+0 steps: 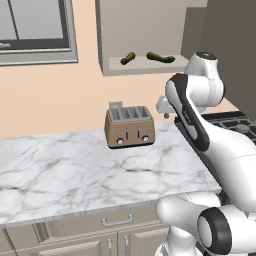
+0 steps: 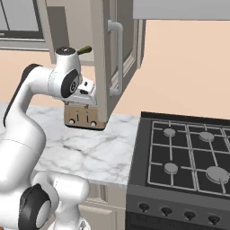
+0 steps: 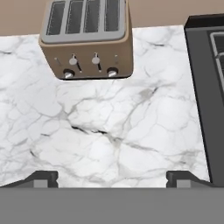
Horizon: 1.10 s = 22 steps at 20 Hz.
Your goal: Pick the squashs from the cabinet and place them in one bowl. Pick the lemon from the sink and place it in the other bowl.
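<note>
Jaws of the white arm's two-finger gripper stand spread wide and empty, aimed down at the white marbled counter, just in front of the brown four-slot toaster. Above and behind the toaster, well higher than the jaws, two dark green elongated squashs lie on the shelf of the beige-grey wall cabinet. The right one runs roughly along the shelf and the left one slants across it, so the gripper must rise and reach up and back.
</note>
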Tool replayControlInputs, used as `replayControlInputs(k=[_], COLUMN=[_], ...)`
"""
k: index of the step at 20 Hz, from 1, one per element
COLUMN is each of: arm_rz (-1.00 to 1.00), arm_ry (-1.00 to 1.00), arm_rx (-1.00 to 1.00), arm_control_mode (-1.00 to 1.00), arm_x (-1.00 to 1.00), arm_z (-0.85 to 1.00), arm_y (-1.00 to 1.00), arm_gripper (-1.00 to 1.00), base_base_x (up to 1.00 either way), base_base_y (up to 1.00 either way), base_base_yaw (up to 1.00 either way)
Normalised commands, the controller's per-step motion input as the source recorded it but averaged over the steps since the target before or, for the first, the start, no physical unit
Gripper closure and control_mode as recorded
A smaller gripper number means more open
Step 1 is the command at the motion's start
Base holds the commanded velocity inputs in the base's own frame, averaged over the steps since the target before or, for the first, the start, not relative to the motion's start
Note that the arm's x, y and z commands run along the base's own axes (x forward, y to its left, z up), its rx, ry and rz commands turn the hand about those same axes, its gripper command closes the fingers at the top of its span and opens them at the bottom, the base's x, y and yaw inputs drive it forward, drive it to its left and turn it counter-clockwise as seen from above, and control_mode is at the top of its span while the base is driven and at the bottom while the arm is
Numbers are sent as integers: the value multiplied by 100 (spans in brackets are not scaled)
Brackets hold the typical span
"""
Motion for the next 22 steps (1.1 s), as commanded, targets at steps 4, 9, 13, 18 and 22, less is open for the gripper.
replayControlInputs(k=[4,9,13,18,22], arm_rz=[0,0,0,0,0], arm_ry=[-11,-21,-18,-14,-11], arm_rx=[-1,-1,0,-1,-6], arm_control_mode=[-100,-100,-100,-100,-100], arm_x=[-4,-3,0,0,0], arm_z=[21,26,41,37,31], arm_y=[0,0,0,0,0], arm_gripper=[-100,-100,-100,-100,-100], base_base_x=[0,0,0,0,0], base_base_y=[0,0,0,0,0], base_base_yaw=[0,0,0,0,0])
